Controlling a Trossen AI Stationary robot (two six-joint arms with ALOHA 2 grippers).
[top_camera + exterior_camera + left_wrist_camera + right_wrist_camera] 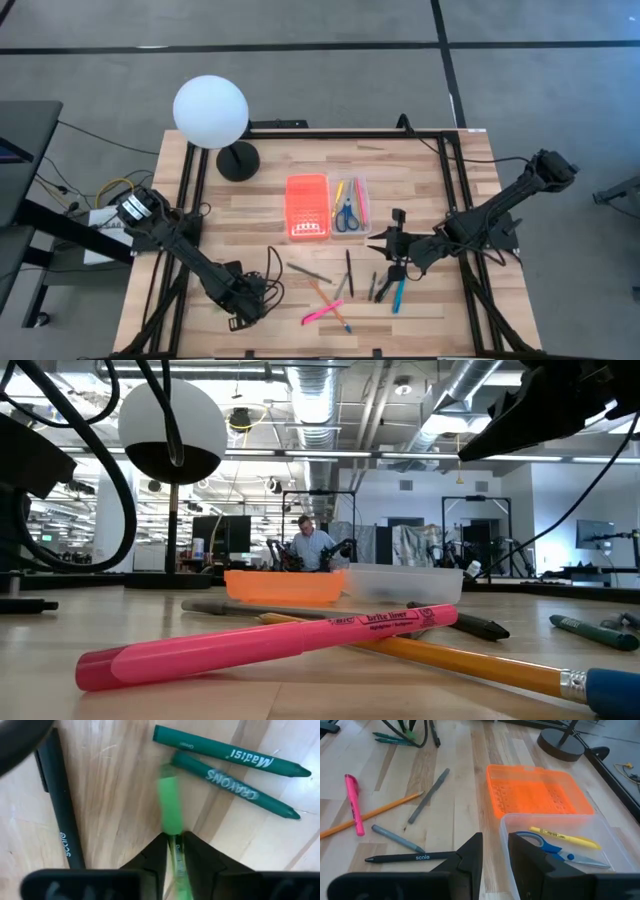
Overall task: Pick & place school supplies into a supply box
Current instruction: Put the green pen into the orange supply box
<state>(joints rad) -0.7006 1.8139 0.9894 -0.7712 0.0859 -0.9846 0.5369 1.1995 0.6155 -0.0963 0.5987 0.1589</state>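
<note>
My left gripper [174,851]: closed on green marker [170,807], two crayons [235,782] just beside | my right gripper [495,851]: fingers narrowly parted, empty, above black pen [410,857], beside clear tray [560,870] holding scissors [545,847]

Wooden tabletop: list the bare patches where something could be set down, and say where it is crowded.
Free: the wooden tabletop strip between the translucent orange lid and the far edge, and the stretch right of the clear plastic tray. Crowded: the near middle, where pens and pencils lie scattered around the pink highlighter, between both end effectors.
</note>
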